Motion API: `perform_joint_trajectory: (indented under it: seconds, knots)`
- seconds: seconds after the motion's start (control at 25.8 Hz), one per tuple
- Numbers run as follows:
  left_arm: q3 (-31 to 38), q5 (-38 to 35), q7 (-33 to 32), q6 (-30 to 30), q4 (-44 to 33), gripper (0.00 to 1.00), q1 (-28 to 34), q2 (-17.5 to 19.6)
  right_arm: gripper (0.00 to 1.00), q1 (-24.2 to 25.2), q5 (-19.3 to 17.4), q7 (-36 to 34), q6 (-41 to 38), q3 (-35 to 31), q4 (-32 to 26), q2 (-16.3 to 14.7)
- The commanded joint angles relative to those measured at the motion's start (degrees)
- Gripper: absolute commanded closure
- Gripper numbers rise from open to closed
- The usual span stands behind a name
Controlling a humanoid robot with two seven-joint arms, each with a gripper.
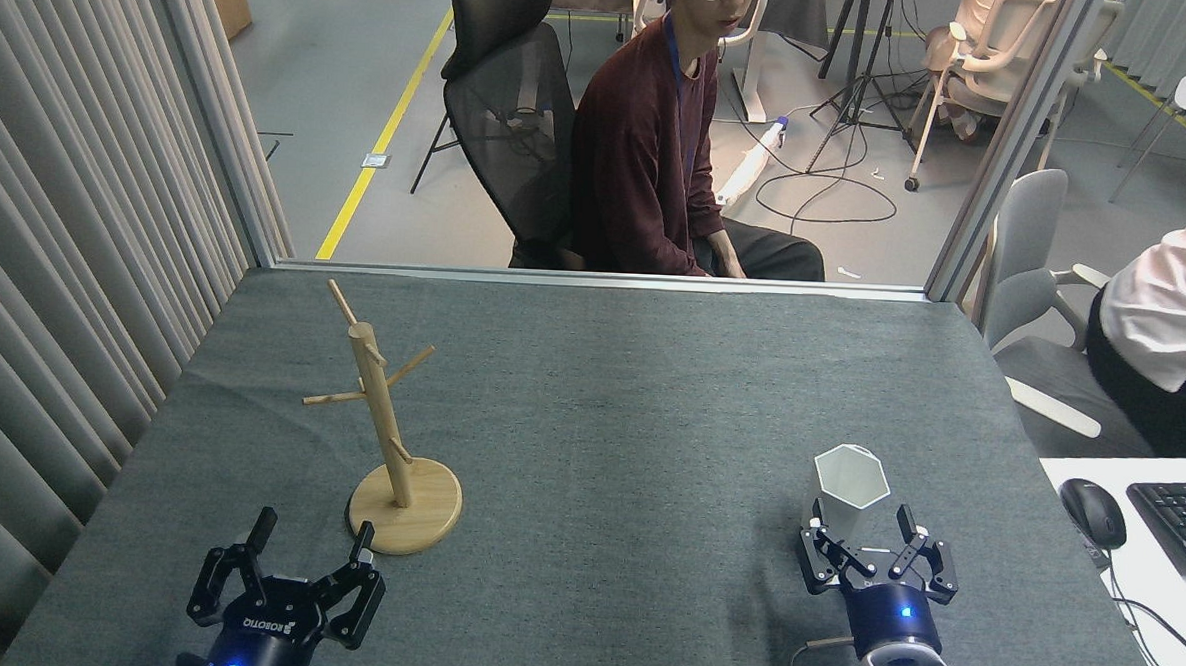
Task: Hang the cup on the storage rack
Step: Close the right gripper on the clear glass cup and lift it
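Nothing hung yet: cup (848,492) stands upright on the bench (609,414) at near right, well apart from the storage rack (388,434), right gripper (864,550) jaws spread just before it, ungrasped; left gripper (311,546) jaws spread, empty, beside rack base.

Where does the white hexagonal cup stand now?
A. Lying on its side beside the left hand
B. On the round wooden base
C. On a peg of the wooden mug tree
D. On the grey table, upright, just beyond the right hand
D: the white hexagonal cup stands upright on the grey table, just beyond the open right hand, far from the light wooden mug tree.
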Motion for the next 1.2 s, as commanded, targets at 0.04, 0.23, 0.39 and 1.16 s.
perform_joint_trajectory:
  seconds: [0.04,0.23,0.39,1.16]
  knots:
    - [0.1,-0.1,0.0,0.0,0.0,0.01,0.0,0.1,0.00,-2.8,0.0,-0.1,0.3,0.0,3.6,-0.1]
    - [0.4,-0.1,0.0,0.0,-0.2,0.01,0.2,0.2,0.00,-4.8,0.5,-0.2,0.3,0.1,5.8,0.0]
    - [0.4,-0.1,0.0,0.0,-0.3,0.01,0.1,0.1,0.00,-5.1,0.5,-0.3,0.3,0.2,6.4,-0.1]
    - [0.3,-0.1,0.0,-0.4,-0.3,0.01,-0.5,0.5,0.35,-6.0,0.4,-4.7,0.8,0.2,7.7,-0.4]
